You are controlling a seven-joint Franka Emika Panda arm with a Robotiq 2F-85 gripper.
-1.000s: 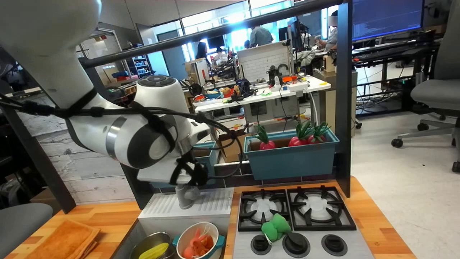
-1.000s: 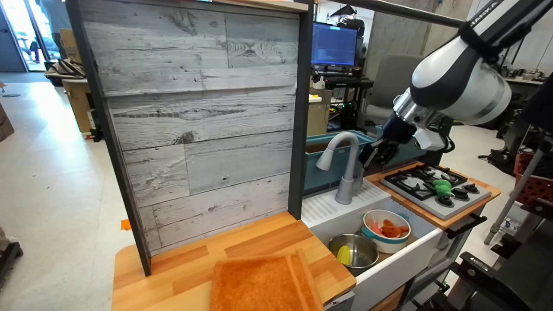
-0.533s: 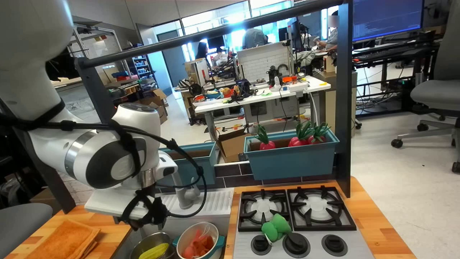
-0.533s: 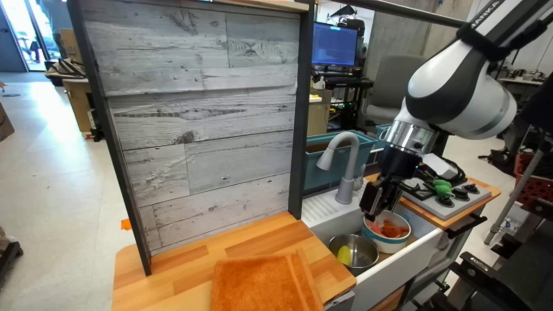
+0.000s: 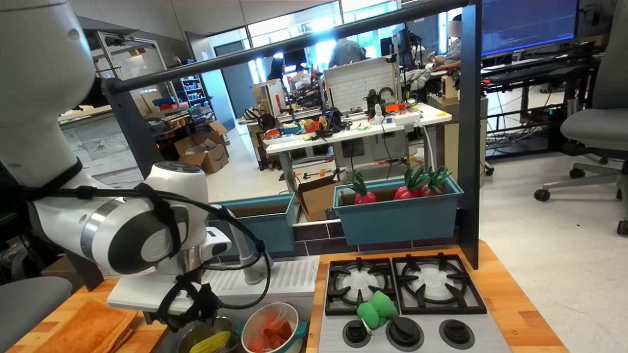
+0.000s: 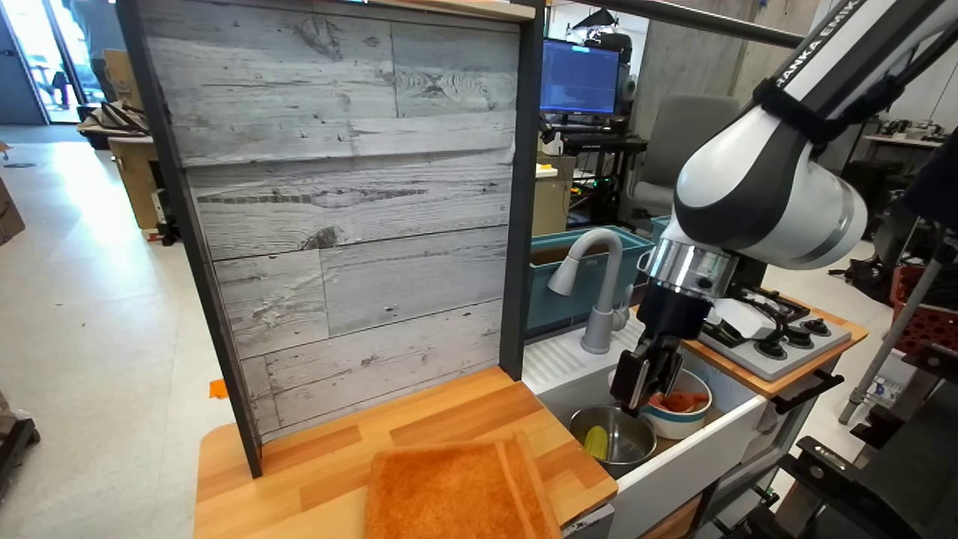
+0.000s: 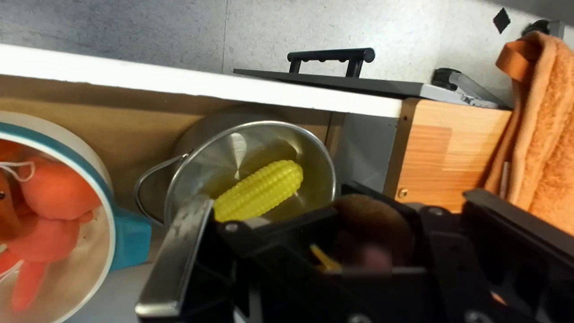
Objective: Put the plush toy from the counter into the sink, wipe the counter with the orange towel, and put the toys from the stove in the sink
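Note:
My gripper [image 6: 645,389] points down above the steel pot in the sink [image 6: 685,471]. Its fingers are closed around a dark brown rounded toy [image 7: 372,215] with a pink patch and a yellow strip beside it; it is dark and partly hidden. The orange towel [image 5: 88,326] lies folded on the wooden counter, and it shows in the exterior view [image 6: 456,486] and at the right of the wrist view [image 7: 549,148]. A green toy [image 5: 377,310] lies on the stove [image 5: 461,309], at the front edge of a burner grate.
A steel pot [image 7: 309,134] with a yellow corn toy [image 7: 264,188] stands in the sink. Beside it is a white-and-teal pot [image 7: 103,179] with red and orange toys. The grey faucet [image 6: 599,322] rises behind the sink. Teal planters [image 5: 400,220] stand at the back.
The arm has swung from in front of the faucet, near the planters, down and forward over the steel pot. The towel, pots and green toy have not moved.

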